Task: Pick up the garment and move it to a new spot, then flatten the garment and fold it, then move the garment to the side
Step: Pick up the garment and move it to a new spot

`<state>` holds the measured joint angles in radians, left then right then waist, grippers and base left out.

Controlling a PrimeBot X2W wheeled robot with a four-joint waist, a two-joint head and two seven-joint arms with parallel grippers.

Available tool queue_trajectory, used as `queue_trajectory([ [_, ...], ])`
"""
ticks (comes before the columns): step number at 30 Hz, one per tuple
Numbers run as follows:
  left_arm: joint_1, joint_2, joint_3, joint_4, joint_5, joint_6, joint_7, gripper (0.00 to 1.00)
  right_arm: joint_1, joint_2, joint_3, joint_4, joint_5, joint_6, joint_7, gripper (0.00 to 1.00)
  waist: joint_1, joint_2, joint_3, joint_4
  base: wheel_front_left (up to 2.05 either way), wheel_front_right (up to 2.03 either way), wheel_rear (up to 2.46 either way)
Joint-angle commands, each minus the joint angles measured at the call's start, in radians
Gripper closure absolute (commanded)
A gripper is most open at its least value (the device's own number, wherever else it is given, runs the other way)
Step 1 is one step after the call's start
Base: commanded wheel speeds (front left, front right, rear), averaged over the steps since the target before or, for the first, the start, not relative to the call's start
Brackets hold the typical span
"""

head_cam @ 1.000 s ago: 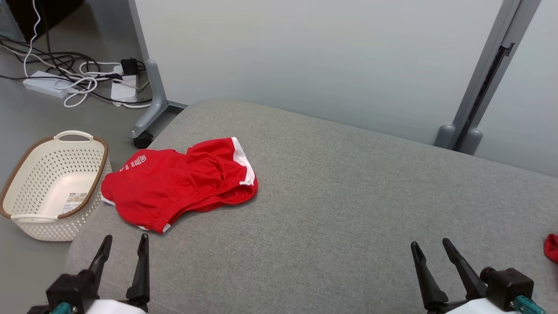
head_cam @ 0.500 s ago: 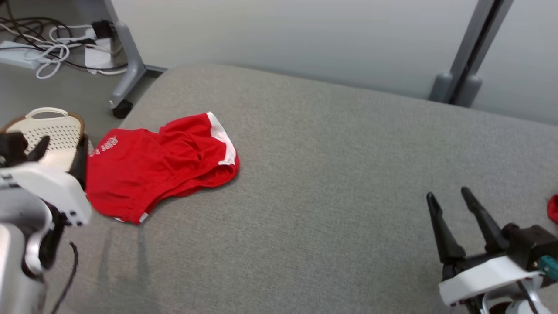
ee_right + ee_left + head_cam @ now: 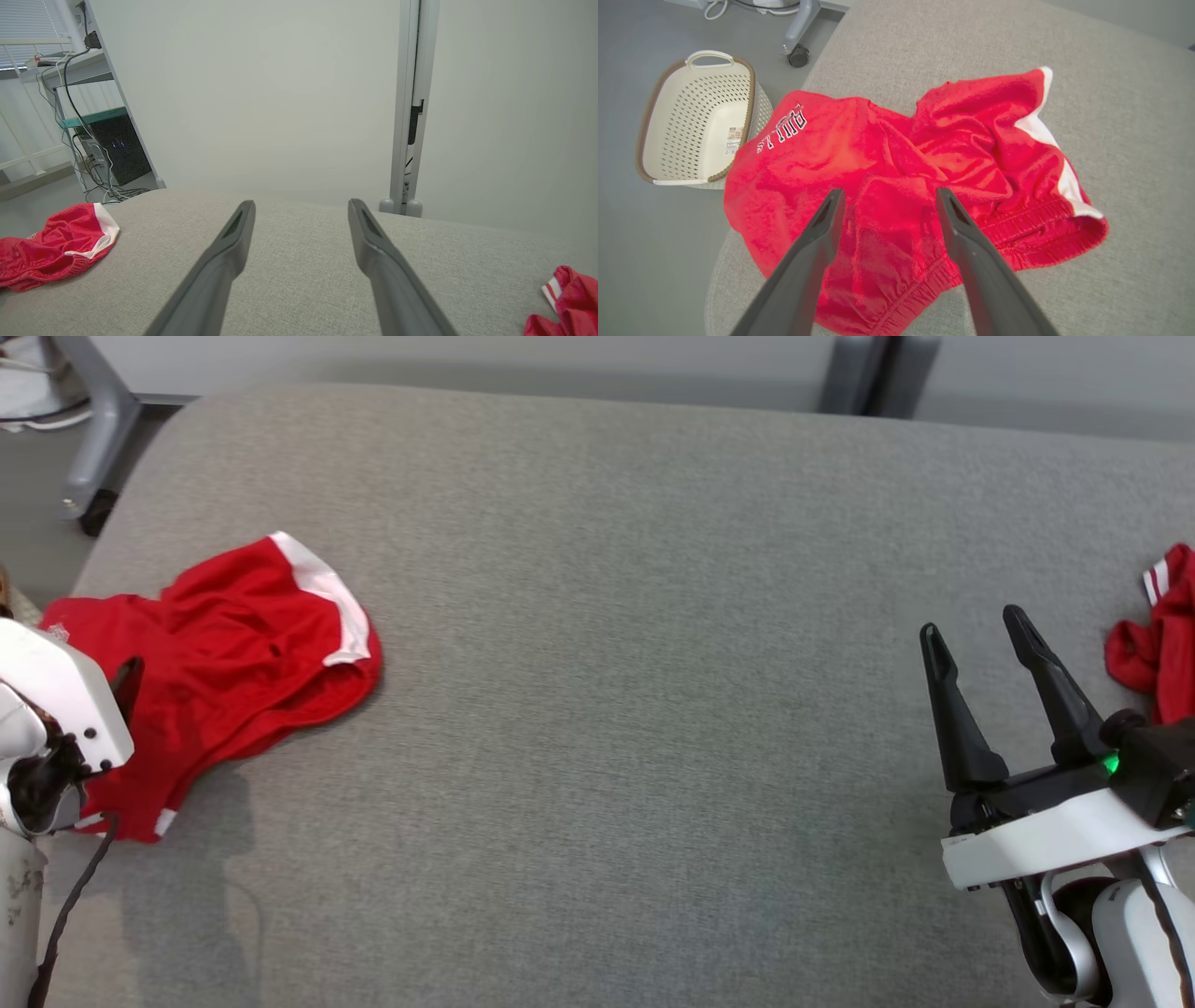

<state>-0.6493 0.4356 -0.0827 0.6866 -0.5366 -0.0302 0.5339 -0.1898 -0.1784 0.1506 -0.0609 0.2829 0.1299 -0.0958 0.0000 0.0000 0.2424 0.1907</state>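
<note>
You are working in a lab-type office bay. Noted: pale partition panels (image 3: pixel 280 93) on a caster (image 3: pixel 798 55), a computer tower (image 3: pixel 122 149) under a desk, and loose cables (image 3: pixel 99 187) on the floor.

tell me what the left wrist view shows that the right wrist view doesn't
Left wrist, not right wrist: a white basket on the floor and the open left gripper aimed at the red shorts. Right wrist, not left wrist: a second red garment, the open right gripper, a dark computer tower. Both: the red shorts on the grey cushion.
</note>
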Motion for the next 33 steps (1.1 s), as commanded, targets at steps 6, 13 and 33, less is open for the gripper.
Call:
queue_trajectory([
  [6,-0.039,-0.011,-0.005,0.159,-0.036,-0.039,0.022,0.0,-0.03,0.002,-0.012,-0.011,-0.009,0.002,-0.011,0.0,0.0,0.0,0.077,-0.08,0.0,0.0,0.0],
  [13,-0.023,-0.037,-0.024,0.295,-0.082,-0.081,0.091,1.0,-0.037,0.009,-0.021,0.0,-0.011,0.002,-0.022,0.0,0.0,0.0,0.084,-0.108,0.0,0.0,0.0],
  [33,-0.039,0.07,-0.243,0.018,-0.077,-0.1,0.018,1.0,0.053,0.032,-0.029,0.084,0.026,0.002,-0.067,0.0,0.0,0.0,-0.171,-0.163,0.0,0.0,0.0],
])
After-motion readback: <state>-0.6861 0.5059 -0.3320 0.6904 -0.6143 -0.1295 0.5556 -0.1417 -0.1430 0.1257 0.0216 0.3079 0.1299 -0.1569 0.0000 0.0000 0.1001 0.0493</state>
